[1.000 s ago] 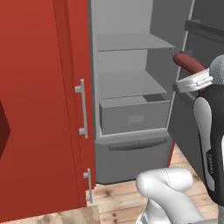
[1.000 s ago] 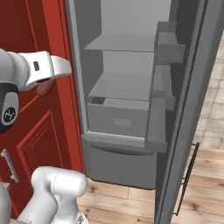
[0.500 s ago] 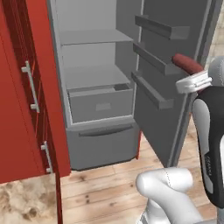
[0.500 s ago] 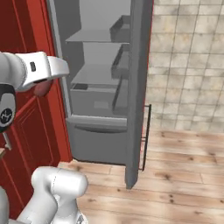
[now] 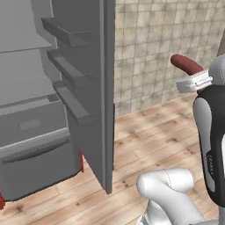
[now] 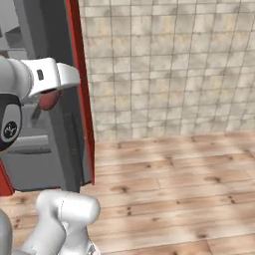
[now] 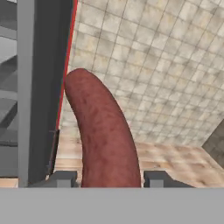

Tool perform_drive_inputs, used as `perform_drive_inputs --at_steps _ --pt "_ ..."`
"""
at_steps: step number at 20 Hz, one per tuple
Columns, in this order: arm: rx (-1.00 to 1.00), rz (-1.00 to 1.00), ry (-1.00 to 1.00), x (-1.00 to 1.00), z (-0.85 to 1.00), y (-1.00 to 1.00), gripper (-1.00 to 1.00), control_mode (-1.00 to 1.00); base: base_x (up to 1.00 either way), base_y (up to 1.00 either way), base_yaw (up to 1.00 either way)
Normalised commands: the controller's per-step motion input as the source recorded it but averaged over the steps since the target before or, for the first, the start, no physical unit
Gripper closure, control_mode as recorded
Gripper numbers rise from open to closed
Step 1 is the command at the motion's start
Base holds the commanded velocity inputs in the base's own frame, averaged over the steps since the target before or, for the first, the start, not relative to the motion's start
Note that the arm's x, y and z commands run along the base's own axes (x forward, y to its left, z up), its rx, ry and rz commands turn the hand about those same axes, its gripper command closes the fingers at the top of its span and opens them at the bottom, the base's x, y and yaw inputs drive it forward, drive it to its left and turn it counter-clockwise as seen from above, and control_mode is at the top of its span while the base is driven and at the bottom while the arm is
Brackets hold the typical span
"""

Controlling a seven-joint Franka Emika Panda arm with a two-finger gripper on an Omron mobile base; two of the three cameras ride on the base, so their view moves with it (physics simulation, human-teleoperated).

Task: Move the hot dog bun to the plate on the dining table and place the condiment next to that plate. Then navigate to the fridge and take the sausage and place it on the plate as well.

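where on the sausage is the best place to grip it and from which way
Grip the curved reddish-brown sausage across its narrow width near one end, coming in along its length, as the gripper holds it now. The jaws sit either side of the lower end, and the round body stands out ahead between them. A mid-length grip would probably balance better.

Curved reddish-brown sausage [image 7: 105, 135] held aloft beside the open grey fridge [image 5: 52, 110].

Sausage [image 6: 48, 99] (reddish tip) under white arm [image 6: 47, 77].

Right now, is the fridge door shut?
No: in the left base view the fridge stands open, its door swung out with the shelves showing.
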Motion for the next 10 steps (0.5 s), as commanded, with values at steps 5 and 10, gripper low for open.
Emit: perform_drive_inputs --at_steps 5,10 --pt "0.00 0.00 0.00 0.00 0.00 0.00 1.00 1.00 0.00 -0.92 -0.58" --pt "0.00 0.00 0.00 0.00 0.00 0.00 1.00 1.00 0.06 -0.91 -0.61"
